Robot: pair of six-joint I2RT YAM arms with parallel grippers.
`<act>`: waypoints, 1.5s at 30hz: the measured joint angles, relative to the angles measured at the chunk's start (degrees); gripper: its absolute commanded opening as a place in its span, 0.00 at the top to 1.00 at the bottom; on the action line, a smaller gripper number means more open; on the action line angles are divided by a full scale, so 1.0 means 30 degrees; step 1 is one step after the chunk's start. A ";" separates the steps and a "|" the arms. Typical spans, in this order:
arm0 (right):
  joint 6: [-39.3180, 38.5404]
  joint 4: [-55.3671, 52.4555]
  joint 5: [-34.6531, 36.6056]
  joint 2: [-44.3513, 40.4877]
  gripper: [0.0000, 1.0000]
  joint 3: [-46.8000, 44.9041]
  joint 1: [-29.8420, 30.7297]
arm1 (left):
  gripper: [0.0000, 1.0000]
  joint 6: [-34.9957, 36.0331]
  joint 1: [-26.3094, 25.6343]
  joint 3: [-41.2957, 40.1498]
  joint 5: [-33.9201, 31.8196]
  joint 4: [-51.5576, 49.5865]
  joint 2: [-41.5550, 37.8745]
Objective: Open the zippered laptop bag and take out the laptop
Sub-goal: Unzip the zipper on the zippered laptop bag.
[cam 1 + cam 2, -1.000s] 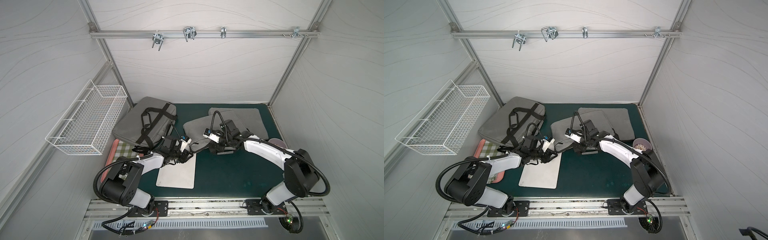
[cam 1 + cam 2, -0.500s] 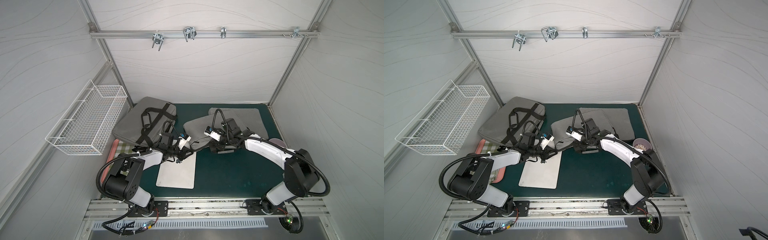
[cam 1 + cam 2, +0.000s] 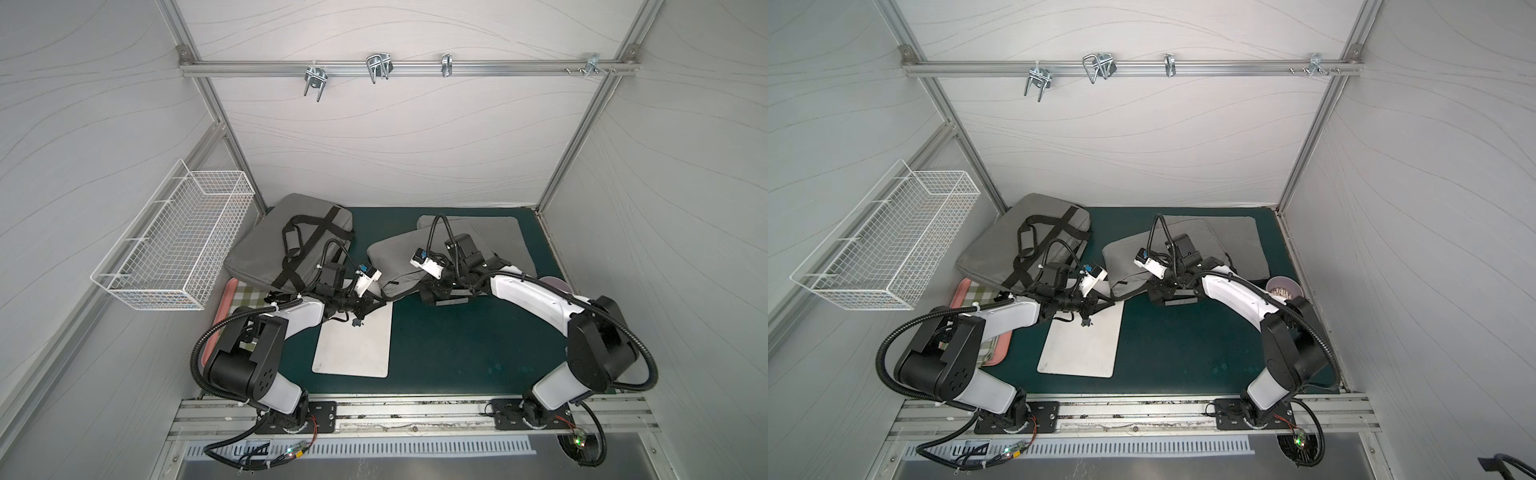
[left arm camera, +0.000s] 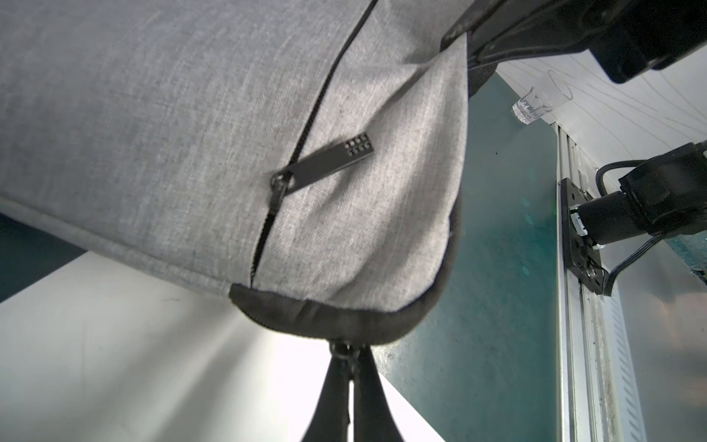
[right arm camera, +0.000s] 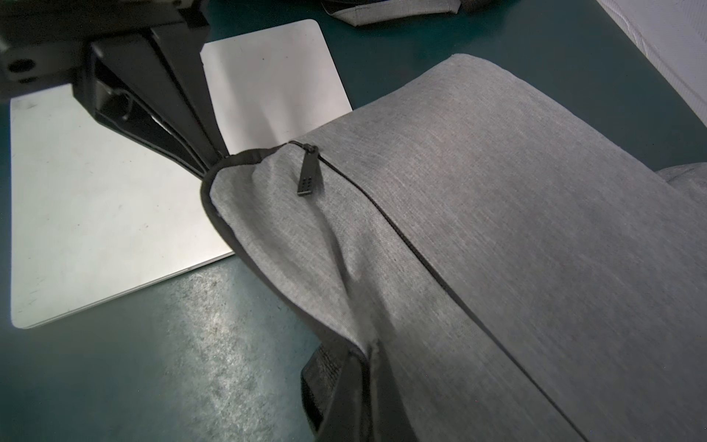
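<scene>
2 end effectors are on the grey bag [image 3: 397, 264], which lies in the middle of the surface [image 3: 457, 353], nearer the back edge. The left end effector [image 4: 350, 367] is pinched tight on the zipper tab [image 4: 341, 350] at the bag's front corner. The right end effector [image 5: 365, 359] is clamped on the bag's front edge, just beside that corner. The corner hangs over the back corner of a silver laptop [image 3: 353, 345] that lies flat near the front edge. What is inside the bag cannot be seen.

The job now looks like pulling the zipper open. To do it well, the left side should pull along the black zipper line, not away from it, and go slow round the bend. The right side should hold the cloth firm so it is tight and does not bunch. There is 1 more tab, the pocket tab [image 4: 325, 162], and that is the wrong 1 to grab.
</scene>
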 measured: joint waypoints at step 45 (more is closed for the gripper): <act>0.6215 0.0874 0.2448 0.3322 1.00 0.0627 0.3585 | 1.00 -0.7453 -0.3140 0.4634 -0.9595 -1.2269 -0.0117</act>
